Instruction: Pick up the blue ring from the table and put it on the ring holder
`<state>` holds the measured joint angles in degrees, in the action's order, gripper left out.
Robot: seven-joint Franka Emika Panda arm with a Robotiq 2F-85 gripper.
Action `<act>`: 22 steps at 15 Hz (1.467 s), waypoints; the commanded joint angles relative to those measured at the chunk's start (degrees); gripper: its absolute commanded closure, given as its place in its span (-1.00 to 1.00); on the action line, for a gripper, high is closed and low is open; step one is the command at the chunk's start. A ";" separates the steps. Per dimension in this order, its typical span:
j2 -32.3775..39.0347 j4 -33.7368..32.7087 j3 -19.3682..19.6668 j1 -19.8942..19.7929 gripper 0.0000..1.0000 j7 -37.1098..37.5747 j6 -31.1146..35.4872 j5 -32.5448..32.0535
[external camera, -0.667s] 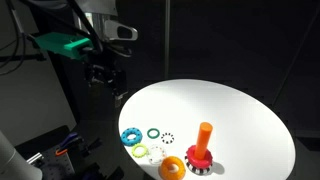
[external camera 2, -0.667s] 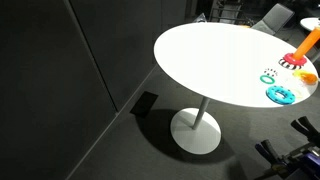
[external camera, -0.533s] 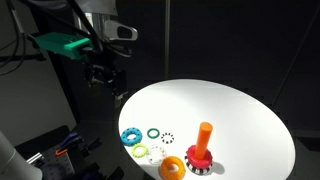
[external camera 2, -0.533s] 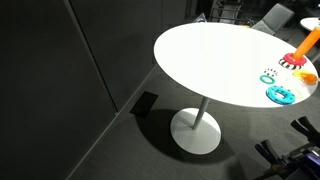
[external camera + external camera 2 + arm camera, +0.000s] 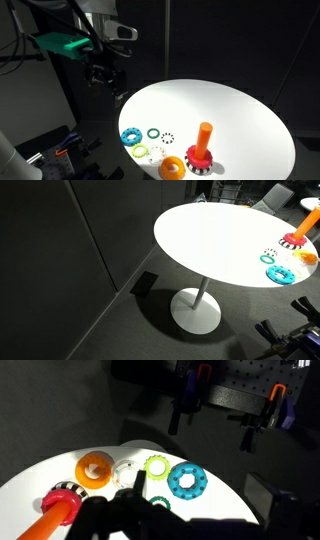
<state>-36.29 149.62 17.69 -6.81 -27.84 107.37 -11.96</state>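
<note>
Blue ring (image 5: pixel 131 135) lies on the counter (image 5: pixel 230 110) beside a green ring (image 5: pixel 152 133); an exterior view shows the pedestal (image 5: pixel 197 308); the jaws are open.

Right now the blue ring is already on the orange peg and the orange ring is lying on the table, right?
Not quite. The blue ring is not on the peg: in an exterior view it lies flat on the table, apart from the ring holder, whose peg holds a black-and-white ring and a red ring. The orange ring does lie on the table.
</note>
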 commanded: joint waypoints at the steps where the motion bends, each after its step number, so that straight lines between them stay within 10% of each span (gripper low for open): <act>1: 1.36 -0.71 -0.64 0.01 -1.00 0.52 0.27 0.53; 22: 20.48 0.57 -11.09 5.46 -1.00 10.72 19.81 7.21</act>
<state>-17.61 149.95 7.53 -1.58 -19.03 124.57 -6.07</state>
